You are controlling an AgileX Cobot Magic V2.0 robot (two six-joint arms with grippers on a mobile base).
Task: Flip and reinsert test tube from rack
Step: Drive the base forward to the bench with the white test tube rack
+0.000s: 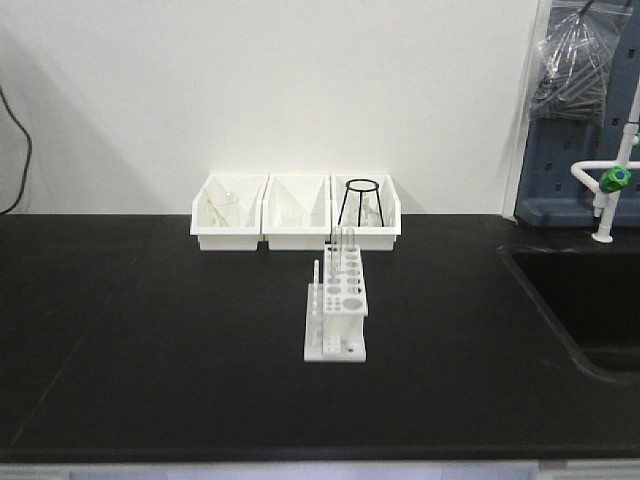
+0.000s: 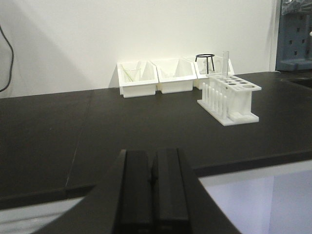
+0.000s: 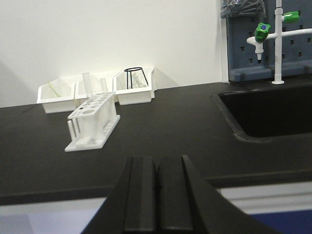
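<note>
The white rack [image 1: 338, 312] stands in the middle of the black counter, with thin pegs along its left side. Two clear test tubes [image 1: 345, 243] stand upright in its far holes. The rack also shows in the left wrist view [image 2: 230, 97] with a tube [image 2: 225, 63], and in the right wrist view [image 3: 92, 122] with two tubes [image 3: 88, 86]. My left gripper [image 2: 152, 157] is shut and empty, over the counter's front edge, far from the rack. My right gripper [image 3: 157, 163] is shut and empty, also at the front edge.
Three open white bins [image 1: 296, 211] stand in a row against the back wall; the right one holds a black wire tripod [image 1: 358, 200]. A recessed black sink [image 1: 590, 300] lies at the right, with a green-handled tap [image 1: 615, 178] behind it.
</note>
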